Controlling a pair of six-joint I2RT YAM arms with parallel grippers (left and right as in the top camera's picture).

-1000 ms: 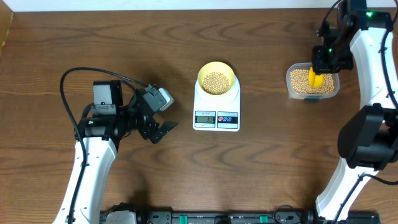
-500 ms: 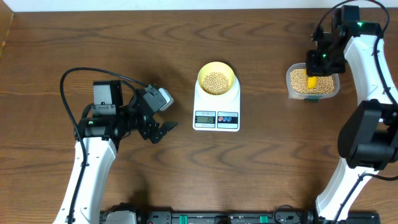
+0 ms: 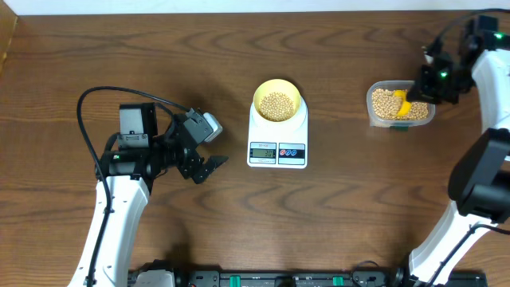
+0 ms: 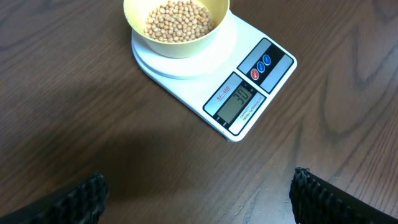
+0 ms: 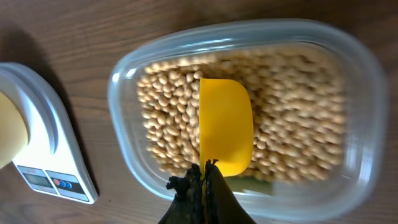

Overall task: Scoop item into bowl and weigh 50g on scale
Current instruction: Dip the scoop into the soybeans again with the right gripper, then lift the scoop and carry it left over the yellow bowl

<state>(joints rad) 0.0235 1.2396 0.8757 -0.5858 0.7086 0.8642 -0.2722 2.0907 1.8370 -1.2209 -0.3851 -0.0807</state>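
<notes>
The pale-yellow bowl sits on the white scale at the table's middle and holds tan grains. The bowl, its grains and the scale also show in the left wrist view. My right gripper is shut on a yellow scoop whose bowl lies in the grains of a clear plastic tub. My left gripper is open and empty, left of the scale.
The clear tub stands to the right of the scale. The scale's corner shows at the left of the right wrist view. A black cable loops above the left arm.
My right arm has turned its gripper, and the scoop now lies tilted in the tub's middle. The left arm has not moved.
</notes>
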